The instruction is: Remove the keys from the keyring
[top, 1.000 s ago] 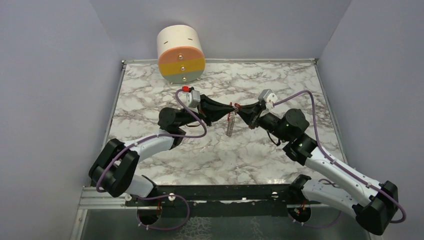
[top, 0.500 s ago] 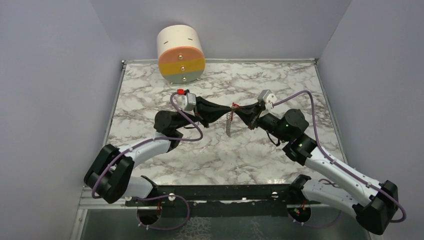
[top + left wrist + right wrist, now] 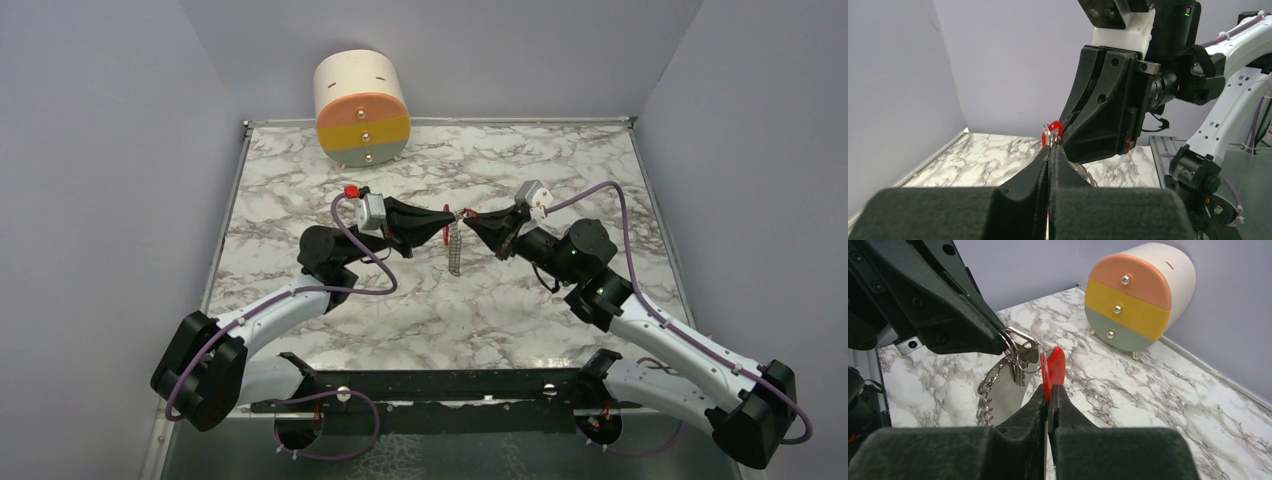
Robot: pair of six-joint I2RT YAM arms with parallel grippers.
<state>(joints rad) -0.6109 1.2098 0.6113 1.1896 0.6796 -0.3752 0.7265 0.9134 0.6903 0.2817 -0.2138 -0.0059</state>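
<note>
Spanning the middle of the marble table (image 3: 560, 160), both arms meet tip to tip, well apart from the drawer unit (image 3: 362, 108) at the far edge. The bunch hangs in the air between them, touching no surface, probably so it can be pulled taut.

- Left gripper (image 3: 449, 215): clenched on the keyring (image 3: 1029, 358) beside the silver keys (image 3: 1020, 342). Ring wire or key head, cannot tell.
- Right gripper (image 3: 468, 216): clenched on the red tag (image 3: 1055, 367), opposite side.
- Metal fob (image 3: 1003, 390) dangles free below.

Judgement: the opposed pinches brace the ring so a key can be worked around the coil. None is off yet.
</note>
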